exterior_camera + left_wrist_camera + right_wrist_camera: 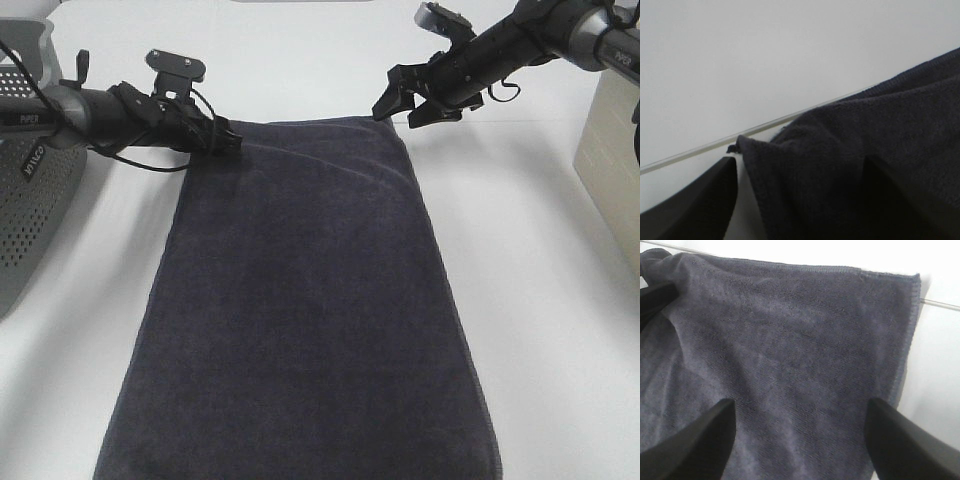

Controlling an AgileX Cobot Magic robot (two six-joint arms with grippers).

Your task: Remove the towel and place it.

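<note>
The dark charcoal-grey towel (300, 320) lies spread flat on the white table, its long side running from the far edge toward the near edge. My left gripper (228, 140) is at the towel's far left corner. In the left wrist view its fingers (695, 200) stand wide apart, and the slightly bunched corner of the towel (840, 165) lies between them. My right gripper (412, 100) is open and hovers just above and beyond the far right corner. The right wrist view shows the flat towel (790, 340) between the spread fingers and its hemmed corner at the upper right.
A grey perforated basket (30, 200) stands at the left edge beside the left arm. A beige box (612, 150) stands at the right edge. White table (540, 330) shows to the right of the towel.
</note>
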